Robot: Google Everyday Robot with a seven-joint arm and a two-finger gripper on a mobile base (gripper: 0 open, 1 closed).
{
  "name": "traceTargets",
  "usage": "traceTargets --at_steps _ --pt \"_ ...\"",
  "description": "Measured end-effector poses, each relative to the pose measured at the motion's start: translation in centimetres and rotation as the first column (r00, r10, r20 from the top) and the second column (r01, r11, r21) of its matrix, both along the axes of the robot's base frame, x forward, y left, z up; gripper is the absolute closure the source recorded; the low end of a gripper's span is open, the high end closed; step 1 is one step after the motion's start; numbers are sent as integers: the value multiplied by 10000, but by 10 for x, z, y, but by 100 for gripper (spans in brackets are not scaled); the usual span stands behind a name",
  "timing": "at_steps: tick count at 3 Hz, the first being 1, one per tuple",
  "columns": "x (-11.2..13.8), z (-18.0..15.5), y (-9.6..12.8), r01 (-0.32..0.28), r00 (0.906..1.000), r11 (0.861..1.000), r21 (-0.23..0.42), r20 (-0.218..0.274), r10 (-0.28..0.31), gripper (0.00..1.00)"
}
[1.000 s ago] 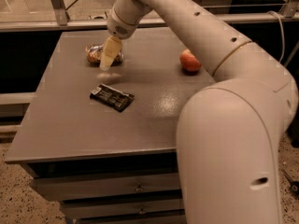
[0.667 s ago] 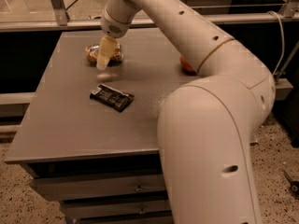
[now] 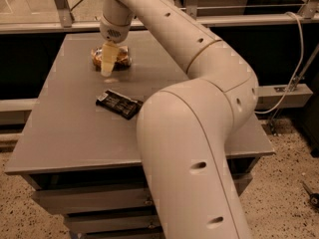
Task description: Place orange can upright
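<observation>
The can [image 3: 122,59] seems to lie on its side at the desk's [image 3: 60,138] far end, the claw [image 3: 107,63] right against it; whether it grips, I cannot tell. A glancing push could roll the can away.

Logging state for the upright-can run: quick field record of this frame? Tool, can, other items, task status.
tool: pointing down over the table's far left part, directly in front of the orange can
orange can: appears to lie on its side, partly hidden by the tool
contact: cannot tell
black packet: flat, nearer the camera than the can, apart from it
table: grey top, drawers below
task status: can not yet upright
</observation>
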State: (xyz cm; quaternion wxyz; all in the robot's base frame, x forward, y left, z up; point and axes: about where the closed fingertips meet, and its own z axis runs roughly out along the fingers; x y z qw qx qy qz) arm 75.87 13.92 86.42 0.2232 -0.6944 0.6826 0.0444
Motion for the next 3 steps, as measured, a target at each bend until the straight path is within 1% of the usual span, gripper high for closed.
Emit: traceTargets --at_steps 1,2,3 --pt "1 -3 7 -55 10000 9985 -552 -19 54 38" --pt "-1 5 14 -136 9998 9968 -792 125 146 61" --pt "-7 18 19 -251 9991 9964 -807 323 278 84"
